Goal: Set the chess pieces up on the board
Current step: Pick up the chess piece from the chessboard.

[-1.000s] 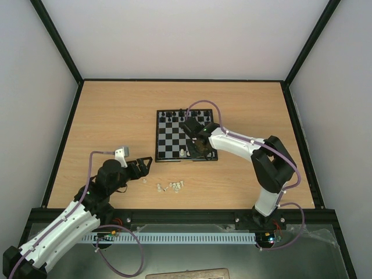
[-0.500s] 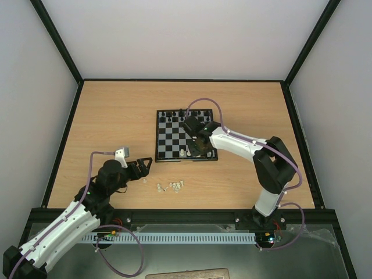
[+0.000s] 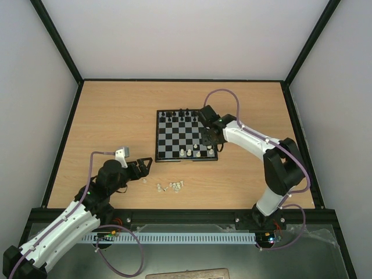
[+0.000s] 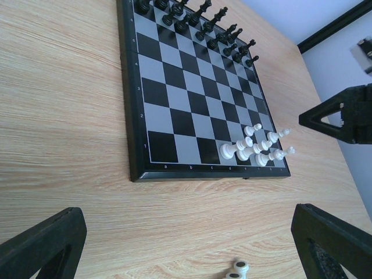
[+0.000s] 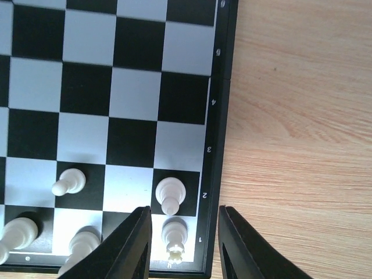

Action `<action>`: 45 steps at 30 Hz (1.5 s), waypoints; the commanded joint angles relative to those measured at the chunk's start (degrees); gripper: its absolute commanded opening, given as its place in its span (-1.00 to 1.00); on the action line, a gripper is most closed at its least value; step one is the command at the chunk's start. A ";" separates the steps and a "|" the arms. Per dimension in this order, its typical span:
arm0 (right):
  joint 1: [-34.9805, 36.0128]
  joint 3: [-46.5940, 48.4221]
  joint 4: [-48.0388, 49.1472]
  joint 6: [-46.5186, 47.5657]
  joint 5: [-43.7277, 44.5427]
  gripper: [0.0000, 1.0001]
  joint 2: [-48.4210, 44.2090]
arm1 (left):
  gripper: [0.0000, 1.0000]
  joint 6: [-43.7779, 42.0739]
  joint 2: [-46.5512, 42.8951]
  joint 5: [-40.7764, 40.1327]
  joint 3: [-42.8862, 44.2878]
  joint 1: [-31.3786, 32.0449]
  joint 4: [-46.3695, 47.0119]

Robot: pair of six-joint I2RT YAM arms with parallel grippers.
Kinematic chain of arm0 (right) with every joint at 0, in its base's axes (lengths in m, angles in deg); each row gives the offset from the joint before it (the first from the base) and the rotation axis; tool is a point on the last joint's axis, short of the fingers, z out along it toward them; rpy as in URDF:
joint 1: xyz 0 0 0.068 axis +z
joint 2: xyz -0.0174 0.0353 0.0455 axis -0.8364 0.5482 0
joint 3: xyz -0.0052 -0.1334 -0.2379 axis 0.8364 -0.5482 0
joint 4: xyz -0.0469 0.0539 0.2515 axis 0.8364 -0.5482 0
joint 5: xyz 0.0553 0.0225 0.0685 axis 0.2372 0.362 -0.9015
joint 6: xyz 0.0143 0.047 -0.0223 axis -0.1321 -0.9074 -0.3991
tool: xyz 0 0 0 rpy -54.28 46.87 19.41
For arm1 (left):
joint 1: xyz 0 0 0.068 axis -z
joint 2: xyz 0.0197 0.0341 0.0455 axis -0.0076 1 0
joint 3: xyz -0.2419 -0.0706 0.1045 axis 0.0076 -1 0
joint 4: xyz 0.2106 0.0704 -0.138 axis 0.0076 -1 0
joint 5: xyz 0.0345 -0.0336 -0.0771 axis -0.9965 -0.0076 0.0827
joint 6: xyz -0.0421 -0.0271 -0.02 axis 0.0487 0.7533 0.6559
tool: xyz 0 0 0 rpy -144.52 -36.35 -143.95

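- Right claw [image 5: 183, 210] hangs over the board's [image 5: 223, 87] near right corner, its fingers parted with nothing between them, in the air above the white pieces.
- Left claw [image 4: 187, 212] gapes wide off the board's near left corner.
- Border digits read 1, 2, 3, 4.
- Other chess pieces [image 4: 256, 148] stand beside that corner.
- A loose heap [image 3: 171, 186] lies on the counter [image 3: 116, 116] off the board's near edge.
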 commanded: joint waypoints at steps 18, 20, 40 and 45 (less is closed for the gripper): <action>-0.64 -0.14 0.50 1.27 -3.40 -0.44 6.45 | 0.99 -0.78 1.16 0.58 0.23 0.11 1.63; -0.72 -0.09 0.51 1.29 -3.40 -0.52 6.58 | 0.99 -0.87 1.17 0.56 0.25 0.07 1.63; -0.68 0.98 0.03 1.64 -5.14 -0.90 3.17 | 0.99 -0.70 0.46 0.56 -0.01 0.04 1.28; 4.70 5.14 -2.92 1.88 -3.91 -0.90 -0.88 | 0.99 -0.39 0.09 0.47 0.08 0.12 1.04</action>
